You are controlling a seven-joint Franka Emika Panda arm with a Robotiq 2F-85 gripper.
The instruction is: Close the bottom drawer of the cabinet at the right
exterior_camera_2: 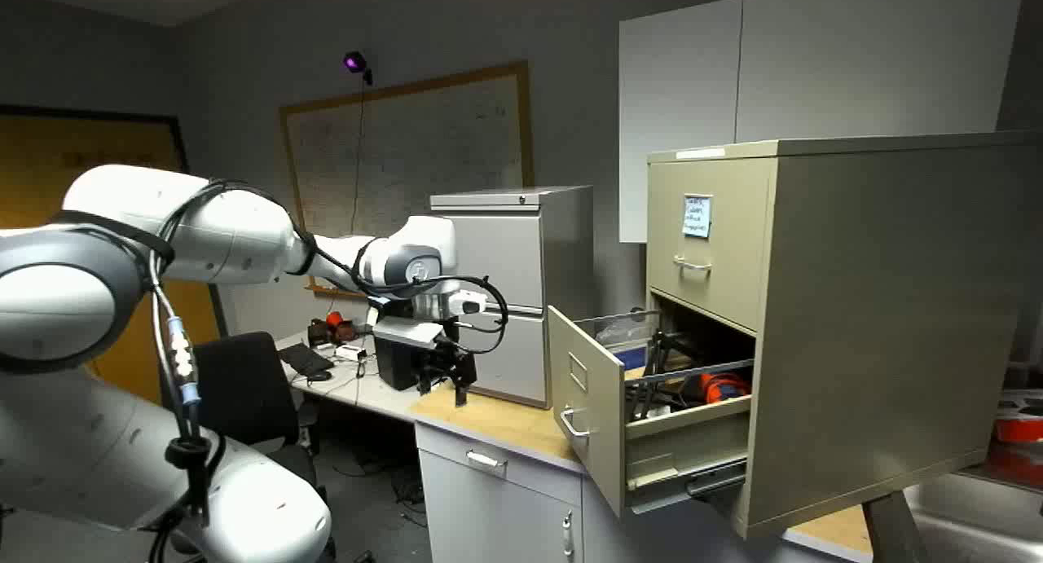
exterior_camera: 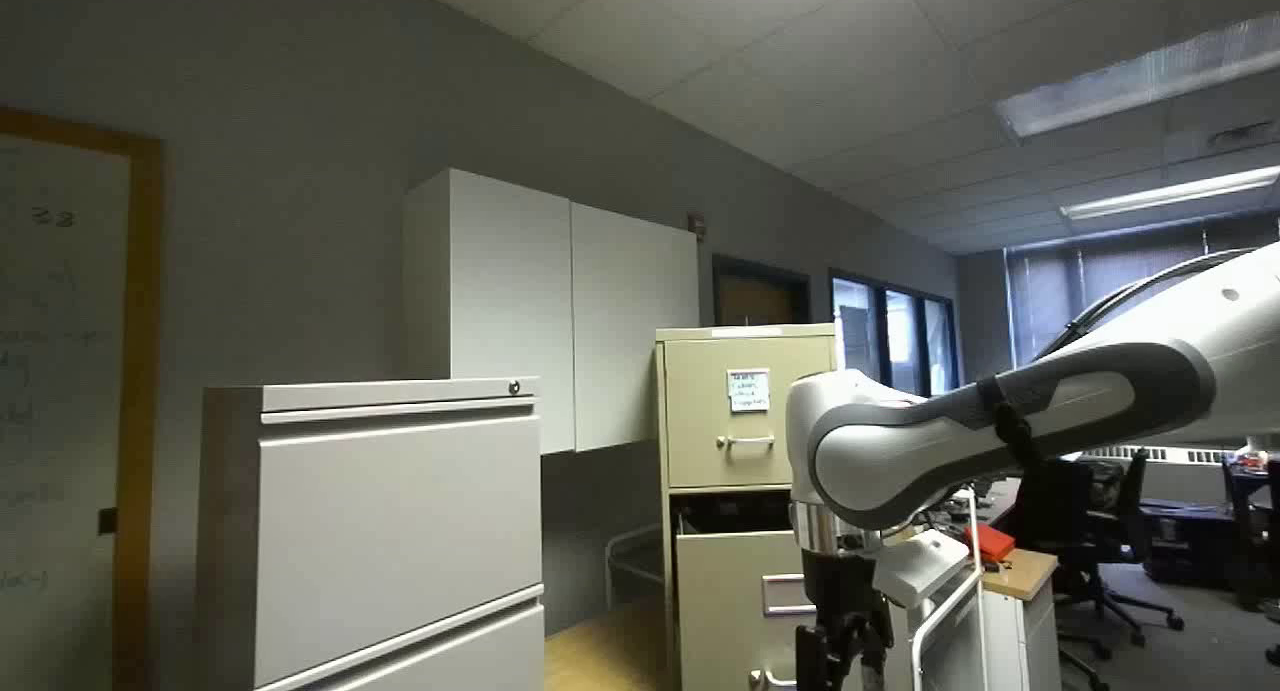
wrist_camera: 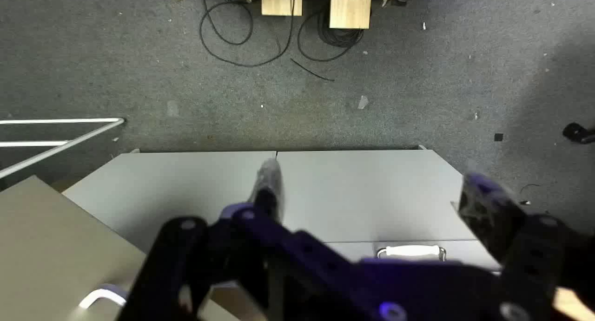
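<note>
The cream-beige cabinet [exterior_camera_2: 880, 302] stands on the wooden counter; it also shows in an exterior view [exterior_camera: 745, 332]. Its bottom drawer [exterior_camera_2: 588, 408] is pulled out, with a plain front, an empty label frame and a small metal handle [exterior_camera_2: 573, 423]. It holds black items, a blue item and a red-orange item. The drawer front also shows in an exterior view [exterior_camera: 730, 611] and at the lower left of the wrist view [wrist_camera: 56, 246]. My gripper [exterior_camera_2: 444, 390] points down, open and holding nothing, apart from the drawer front and to its side. Its fingers are wide apart in the wrist view [wrist_camera: 374, 174].
A light-grey drawer cabinet [exterior_camera_2: 493, 257] stands on the counter [exterior_camera_2: 497, 420] beside the open drawer. White base cupboards [exterior_camera_2: 497, 498] are below the counter. White wall cupboards [exterior_camera: 510, 311] hang behind. A white metal rail [exterior_camera: 945, 621] and a sink [exterior_camera_2: 970, 518] are nearby.
</note>
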